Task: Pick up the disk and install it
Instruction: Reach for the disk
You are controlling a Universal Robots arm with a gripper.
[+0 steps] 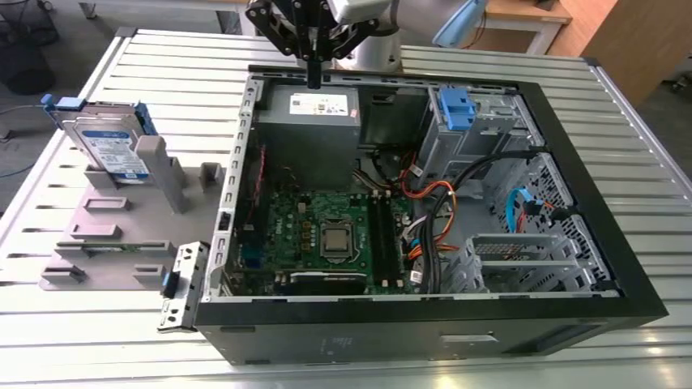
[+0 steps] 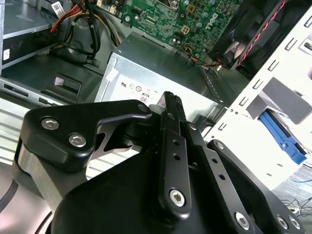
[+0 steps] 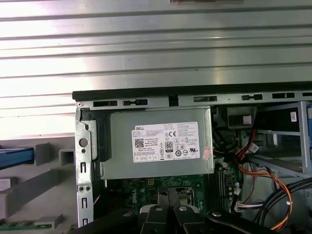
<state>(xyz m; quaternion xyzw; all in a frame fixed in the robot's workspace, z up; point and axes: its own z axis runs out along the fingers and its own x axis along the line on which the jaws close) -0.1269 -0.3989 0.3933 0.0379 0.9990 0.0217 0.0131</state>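
Exterior view: the pincer (image 1: pixel 313 79), pressed together and empty, hangs over the power supply (image 1: pixel 311 121) of the open computer case (image 1: pixel 570 162). The disk (image 1: pixel 112 150) stands upright in a grey holder (image 1: pixel 173 182) on the tabletop (image 1: pixel 627 105), well apart. Risk: sweeping across low, the arm could clip the case wall.

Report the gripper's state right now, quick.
Gripper: jaws shut, holding nothing, above the grey metal power-supply box. The flat silver-metal disk with blue side rails stands untouched in the grey plastic stand.

Slatted table (image 1: pixel 649 121) carries open computer case (image 1: pixel 433 336), grey rack (image 1: pixel 108 243).
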